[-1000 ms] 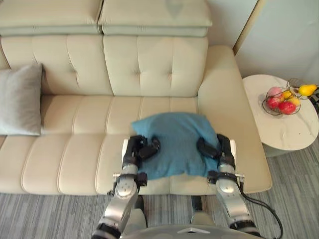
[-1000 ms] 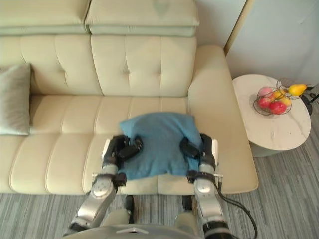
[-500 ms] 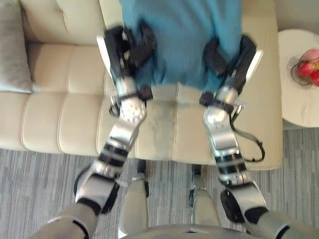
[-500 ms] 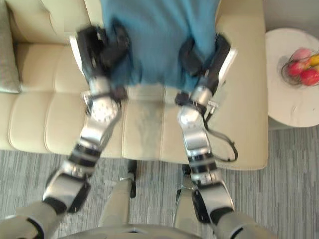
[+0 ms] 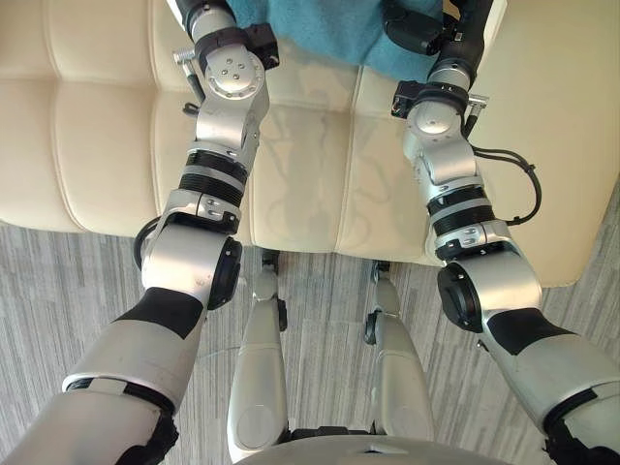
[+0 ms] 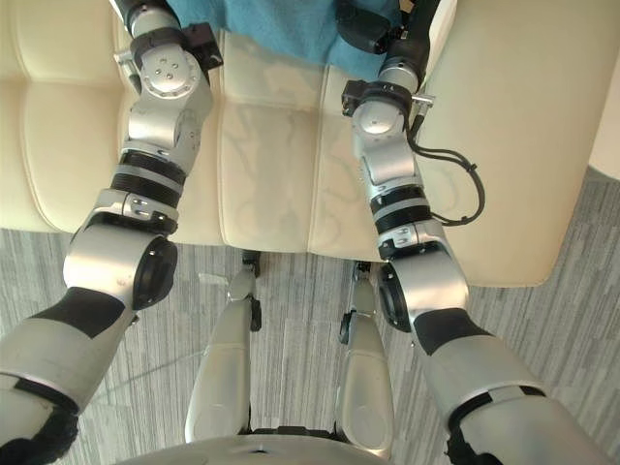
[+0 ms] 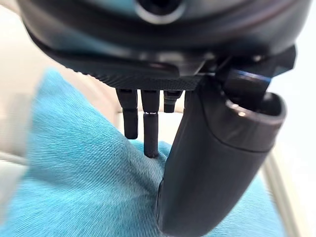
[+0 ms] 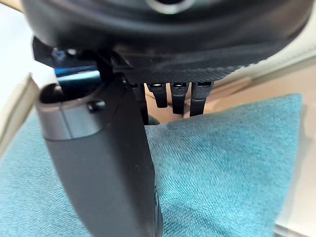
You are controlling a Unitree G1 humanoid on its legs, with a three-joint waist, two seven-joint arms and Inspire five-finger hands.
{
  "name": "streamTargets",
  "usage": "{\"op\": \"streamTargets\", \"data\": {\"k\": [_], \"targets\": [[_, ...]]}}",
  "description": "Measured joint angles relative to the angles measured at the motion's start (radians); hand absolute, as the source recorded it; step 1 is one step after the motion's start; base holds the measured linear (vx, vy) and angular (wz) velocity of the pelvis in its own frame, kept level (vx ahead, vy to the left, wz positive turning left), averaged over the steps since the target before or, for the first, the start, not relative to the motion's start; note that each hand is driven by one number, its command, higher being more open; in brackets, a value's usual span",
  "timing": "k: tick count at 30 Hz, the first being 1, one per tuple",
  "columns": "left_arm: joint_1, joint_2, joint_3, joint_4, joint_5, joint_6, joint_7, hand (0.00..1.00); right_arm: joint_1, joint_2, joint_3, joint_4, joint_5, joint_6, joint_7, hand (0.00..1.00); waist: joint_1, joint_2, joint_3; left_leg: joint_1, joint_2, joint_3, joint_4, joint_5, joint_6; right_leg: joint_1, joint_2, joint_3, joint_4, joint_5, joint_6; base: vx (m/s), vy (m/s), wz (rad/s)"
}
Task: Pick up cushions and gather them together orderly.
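The head camera is tilting further down than half a second ago, so most of the picture's shift is its own. Against the cream sofa (image 5: 310, 174), though, the teal cushion (image 5: 325, 24) is sitting differently: a second ago it was already held between the two hands, and now both arms are reaching out over the seat's front edge with it gripped between them. The left hand (image 7: 212, 148) is clamping the cushion's left side, its thumb lying across the near face of the fabric while its fingers (image 7: 150, 136) are digging in from the far side. The right hand (image 8: 98, 163) is doing the same on the cushion's right side, thumb pressing on the near face and fingers (image 8: 177, 98) hooking behind the edge. From the head, the cushion is showing above the middle of the sofa seat, between the two wrists. Whether its far part is resting on the sofa cannot be told. Grey striped floor (image 5: 58, 281) is running along the sofa's front.
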Motion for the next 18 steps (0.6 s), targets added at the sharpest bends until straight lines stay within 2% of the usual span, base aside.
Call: {"op": "streamTargets", "data": {"k": [4, 9, 13, 18], "targets": [[0.012, -0.021, 0.031, -0.009, 0.003, -0.015, -0.032, 1.0, -0.002, -0.002, 0.003, 0.007, 0.019, 0.0, 0.023, 1.0, 0.0, -0.001, 0.004, -0.007, 0.004, -0.006, 0.01, 0.001, -0.001, -0.001, 0.003, -0.008, 0.005, 0.0, 0.0, 0.08, 0.037, 0.02], [0.137, -0.053, 0.034, -0.079, 0.025, -0.054, -0.052, 1.0, 0.059, 0.003, -0.008, 0.006, 0.028, -0.002, 0.03, 1.0, 0.002, -0.001, 0.004, 0.012, 0.007, -0.007, 0.017, 0.001, -0.001, 0.005, 0.004, -0.017, 0.039, -0.007, -0.003, 0.09, 0.044, -0.01], [0.229, -0.061, 0.033, -0.097, 0.04, -0.055, -0.057, 1.0, 0.194, 0.028, -0.045, -0.034, 0.028, -0.002, 0.032, 1.0, 0.01, 0.0, 0.004, 0.048, 0.007, -0.007, 0.016, 0.0, -0.002, 0.009, 0.002, -0.02, 0.102, -0.052, -0.008, 0.09, 0.018, -0.01], [0.395, -0.059, 0.057, -0.164, 0.028, -0.031, -0.07, 1.0, 0.395, 0.034, -0.133, -0.237, 0.027, -0.002, 0.029, 1.0, 0.01, 0.001, 0.003, 0.091, 0.013, -0.002, 0.007, 0.003, -0.007, 0.033, 0.008, -0.019, 0.127, -0.065, -0.013, 0.1, 0.0, -0.04]]}}
